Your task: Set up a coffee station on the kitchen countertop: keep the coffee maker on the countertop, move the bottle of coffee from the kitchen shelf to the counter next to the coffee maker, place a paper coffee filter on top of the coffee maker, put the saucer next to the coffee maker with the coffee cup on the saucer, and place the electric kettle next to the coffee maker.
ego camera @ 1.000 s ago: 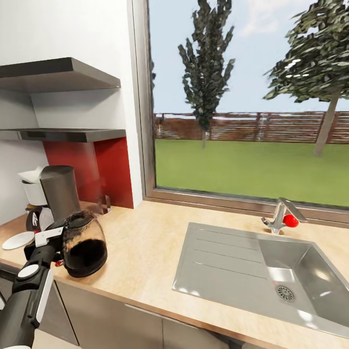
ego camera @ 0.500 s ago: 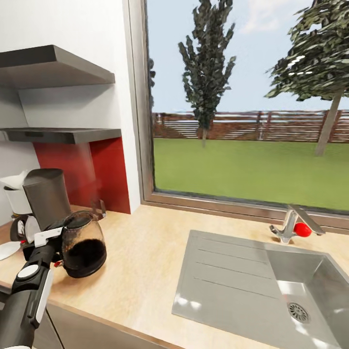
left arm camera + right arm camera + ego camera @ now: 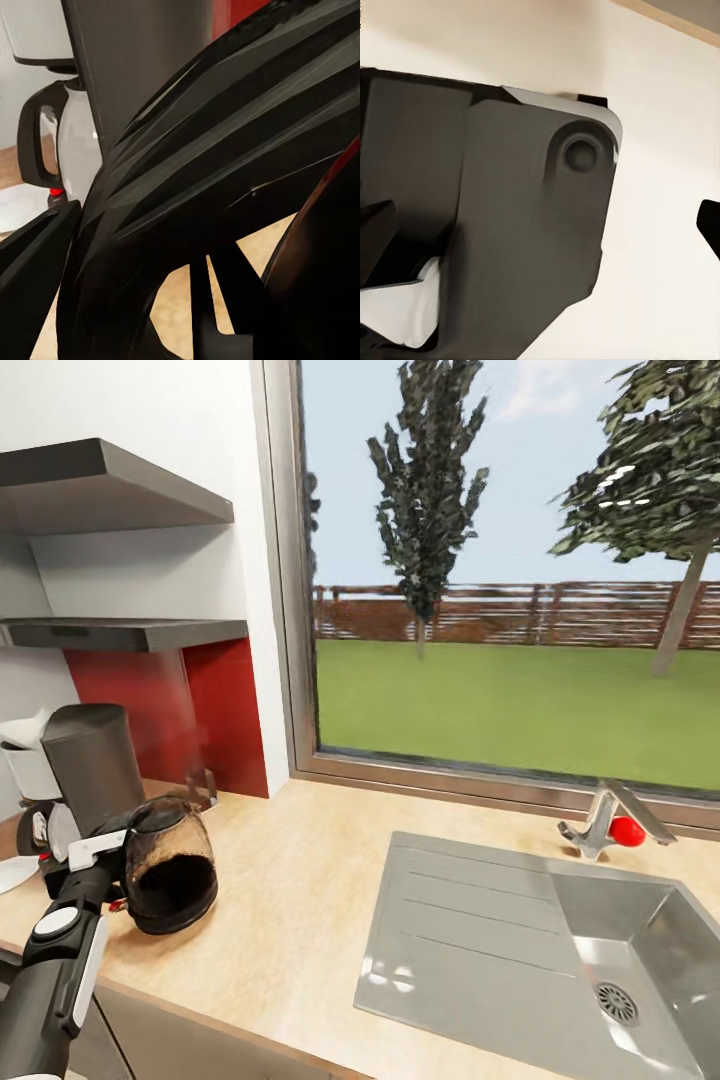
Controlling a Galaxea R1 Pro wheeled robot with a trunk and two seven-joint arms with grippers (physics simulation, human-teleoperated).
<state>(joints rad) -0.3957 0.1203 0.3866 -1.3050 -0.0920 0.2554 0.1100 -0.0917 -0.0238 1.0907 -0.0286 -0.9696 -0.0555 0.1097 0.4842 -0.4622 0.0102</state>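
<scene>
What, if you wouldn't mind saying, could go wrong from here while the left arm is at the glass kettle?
1. The bulbous brownish glass electric kettle is held just above the light-wood countertop by the left hand; it might tip or roll.
2. It is near the counter's front edge, so a drop could send it off.
3. The tall black coffee maker and flat white saucer stand close by; a swing may knock them.

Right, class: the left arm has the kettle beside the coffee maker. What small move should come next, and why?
Probably level the electric kettle and set it flat on the kitchen countertop. It sits tilted in the left arm's fingers, already beside the coffee maker.
</scene>
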